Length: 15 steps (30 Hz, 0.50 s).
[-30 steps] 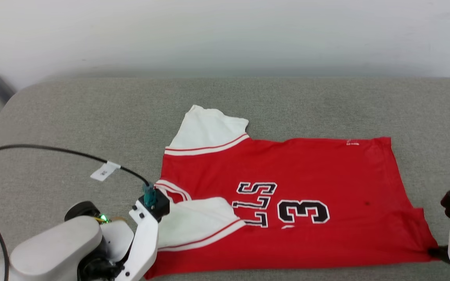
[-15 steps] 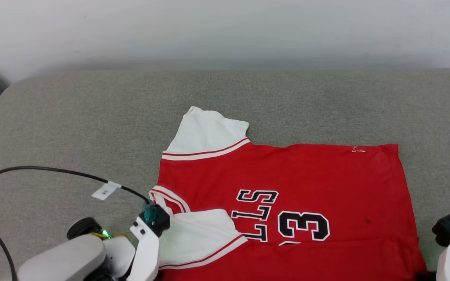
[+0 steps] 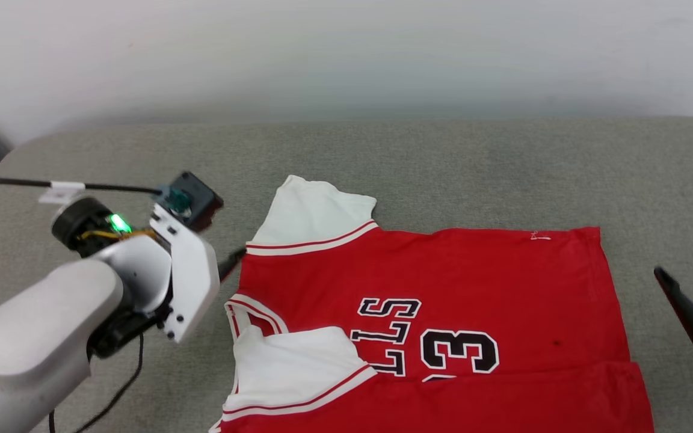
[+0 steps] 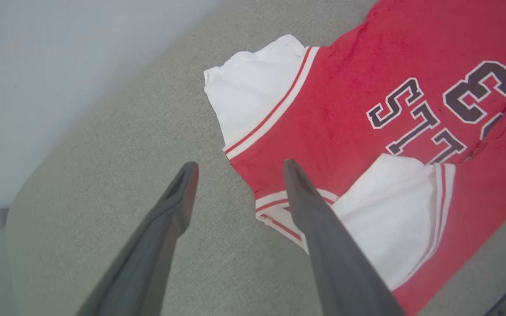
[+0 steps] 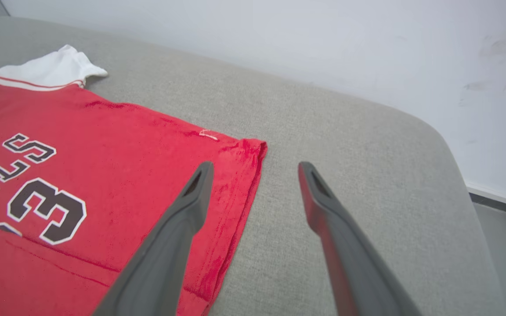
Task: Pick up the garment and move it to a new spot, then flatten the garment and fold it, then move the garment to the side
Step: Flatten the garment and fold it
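A red shirt [image 3: 443, 288] with white sleeves and black-and-white lettering is shown lying flat, lettering upward, on a grey fabric-covered surface [image 3: 443, 156]. The shirt is laid crosswise: its collar end is turned to the robot's left and its hem to the robot's right. The far sleeve is spread out beyond the shirt's far edge, while the near sleeve is folded inward onto the red chest, beside the lettering. Along the shirt's near side a strip of red cloth is folded over the front, and the lowest part of the lettering is covered by it. The left tool [image 4: 240, 166] is seen raised above the surface just beside the shirt's collar end; its two dark fingers are spread apart and nothing is held between them. In the left wrist view one finger crosses the striped collar trim, but contact with the cloth cannot be judged. The right tool [image 5: 255, 169] is held just beyond the shirt's hem, its fingers likewise spread wide and empty. In the head view a pale forearm [image 3: 52, 319] with a green light [image 3: 119, 224] and a black cable [image 3: 112, 187] is shown to the left of the shirt's collar end. A pale wall [image 3: 346, 54] is seen beyond the shirt's far edge.
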Tool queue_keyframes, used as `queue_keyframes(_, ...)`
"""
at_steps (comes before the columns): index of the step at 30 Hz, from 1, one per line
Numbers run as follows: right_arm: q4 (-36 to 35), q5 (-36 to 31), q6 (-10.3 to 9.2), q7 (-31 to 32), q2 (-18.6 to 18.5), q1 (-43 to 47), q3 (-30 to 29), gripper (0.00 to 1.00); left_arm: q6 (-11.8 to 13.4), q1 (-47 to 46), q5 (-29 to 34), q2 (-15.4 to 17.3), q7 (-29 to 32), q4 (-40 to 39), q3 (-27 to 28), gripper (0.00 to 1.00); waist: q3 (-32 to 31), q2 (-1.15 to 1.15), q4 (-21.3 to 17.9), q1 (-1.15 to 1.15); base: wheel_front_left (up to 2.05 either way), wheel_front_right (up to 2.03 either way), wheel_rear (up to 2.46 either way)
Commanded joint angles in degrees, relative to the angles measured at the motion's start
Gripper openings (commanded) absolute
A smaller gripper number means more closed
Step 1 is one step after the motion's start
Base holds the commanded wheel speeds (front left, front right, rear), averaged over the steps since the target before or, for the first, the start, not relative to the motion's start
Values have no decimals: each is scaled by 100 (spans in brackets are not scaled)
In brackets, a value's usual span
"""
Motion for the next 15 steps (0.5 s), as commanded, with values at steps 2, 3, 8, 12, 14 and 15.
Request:
queue_keyframes(2, -184, -438, -7, -542, 427, 71, -464, 100, 116, -221, 225, -101, -321, 195, 135, 100, 73, 0, -112, 0, 0, 0, 0)
queue_keyframes(3, -281, -611, -7, -726, 586, 100, -642, 100, 158, -306, 291, -142, -413, 281, 191, 100, 100, 0, -146, 0, 0, 0, 0)
queue_keyframes(8, -943, -1323, -7, -1484, 1516, 294, -1391, 100, 212, -742, 404, -348, -602, 731, 386, 100, 333, 0, -345, 0, 0, 0, 0)
queue_keyframes(12, -1545, -1781, -7, -1798, 2254, 486, -1774, 100, 185, -1172, 369, -509, -481, 1063, 527, 100, 646, 0, -489, 0, 0, 0, 0)
queue_keyframes(14, -1808, -1966, -7, -1865, 2594, 582, -1910, 100, 172, -1413, 316, -594, -348, 1234, 593, 100, 828, 0, -550, 0, 0, 0, 0)
queue_keyframes(15, -1916, -2033, -7, -1889, 2726, 617, -1932, 100, 157, -1529, 311, -623, -256, 1314, 601, 100, 922, 0, -585, 0, 0, 0, 0)
